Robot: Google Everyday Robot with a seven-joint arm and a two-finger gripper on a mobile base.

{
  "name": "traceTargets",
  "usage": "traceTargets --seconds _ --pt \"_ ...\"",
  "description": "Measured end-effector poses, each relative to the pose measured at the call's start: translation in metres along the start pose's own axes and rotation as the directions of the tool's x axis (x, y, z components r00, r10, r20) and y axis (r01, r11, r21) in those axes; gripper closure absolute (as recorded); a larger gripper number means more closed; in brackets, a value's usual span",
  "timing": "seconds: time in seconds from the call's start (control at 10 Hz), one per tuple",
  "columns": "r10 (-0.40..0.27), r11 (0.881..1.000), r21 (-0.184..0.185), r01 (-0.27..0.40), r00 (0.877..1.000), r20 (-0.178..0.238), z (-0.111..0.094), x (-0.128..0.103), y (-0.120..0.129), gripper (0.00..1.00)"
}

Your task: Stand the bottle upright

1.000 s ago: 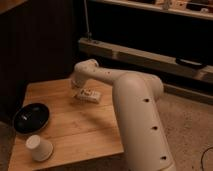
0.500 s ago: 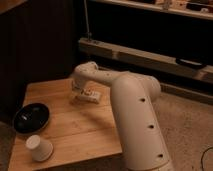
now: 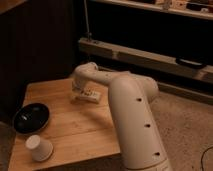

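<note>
Gripper (image 3: 79, 90) at lying bottle (image 3: 91, 96); blk bowl (image 3: 31, 118), wht cup (image 3: 39, 148) well apart.

Dim, warm light falls from above on the desk (image 3: 75, 131) and the pale arm (image 3: 132, 117). The wall (image 3: 40, 40) behind lies in deep shadow. The gripper (image 3: 79, 90), low over the bottle (image 3: 90, 95) at the desk's far side, is shaded by the arm.
</note>
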Motion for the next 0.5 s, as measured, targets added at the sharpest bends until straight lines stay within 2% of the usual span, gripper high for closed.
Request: traceTargets --seconds 0.5 --pt "-0.019 1.000 -0.017 0.018 1.000 -0.021 0.0081 0.0016 -0.0082 0.38"
